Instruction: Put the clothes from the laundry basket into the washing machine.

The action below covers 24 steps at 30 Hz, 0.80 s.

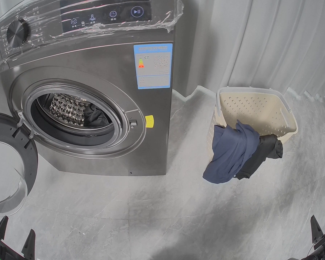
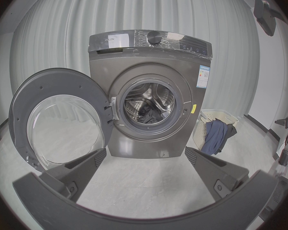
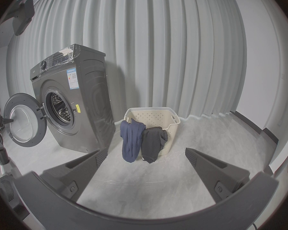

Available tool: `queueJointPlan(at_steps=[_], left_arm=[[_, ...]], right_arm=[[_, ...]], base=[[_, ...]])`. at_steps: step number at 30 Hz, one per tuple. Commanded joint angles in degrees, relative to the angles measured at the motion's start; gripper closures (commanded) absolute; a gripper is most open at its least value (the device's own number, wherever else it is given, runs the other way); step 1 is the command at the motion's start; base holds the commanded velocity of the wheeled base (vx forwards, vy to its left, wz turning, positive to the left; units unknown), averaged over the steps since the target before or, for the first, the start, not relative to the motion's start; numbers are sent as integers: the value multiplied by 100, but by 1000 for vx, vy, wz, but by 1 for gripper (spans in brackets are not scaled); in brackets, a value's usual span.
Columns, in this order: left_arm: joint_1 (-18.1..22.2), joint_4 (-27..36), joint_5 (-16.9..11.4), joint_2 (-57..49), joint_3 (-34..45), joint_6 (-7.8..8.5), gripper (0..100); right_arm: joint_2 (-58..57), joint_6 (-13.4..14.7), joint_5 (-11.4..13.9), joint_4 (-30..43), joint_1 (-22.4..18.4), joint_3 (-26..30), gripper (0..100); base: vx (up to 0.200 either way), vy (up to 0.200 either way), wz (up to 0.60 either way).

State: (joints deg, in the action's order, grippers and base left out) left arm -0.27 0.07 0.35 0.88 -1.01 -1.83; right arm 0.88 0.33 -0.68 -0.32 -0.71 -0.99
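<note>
The grey washing machine stands at the left with its round door swung open. A dark garment lies inside the drum. Right of the machine a cream laundry basket sits on the floor. A blue garment and a black garment hang over its front rim. My left gripper is low at the near left, open and holding nothing, facing the drum. My right gripper is at the near right, open and holding nothing, well short of the basket.
Grey tiled floor spreads between me, the machine and the basket. A pleated curtain backs the scene. The open door juts out toward my left arm.
</note>
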Motion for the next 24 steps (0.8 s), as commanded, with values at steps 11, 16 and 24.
queueJointPlan(at_steps=[11, 16, 24], left_arm=[[0, 1, 26, -79, 84, 7, 0], [0, -7, 26, -79, 84, 7, 0], [0, -7, 26, -79, 92, 25, 0]], right_arm=[[-79, 2, -2, -3, 0, 99, 0], [-79, 2, -2, -3, 0, 99, 0], [-79, 2, -2, -3, 0, 90, 0]], base=[[0, -36, 0], [0, 0, 0], [0, -75, 0]])
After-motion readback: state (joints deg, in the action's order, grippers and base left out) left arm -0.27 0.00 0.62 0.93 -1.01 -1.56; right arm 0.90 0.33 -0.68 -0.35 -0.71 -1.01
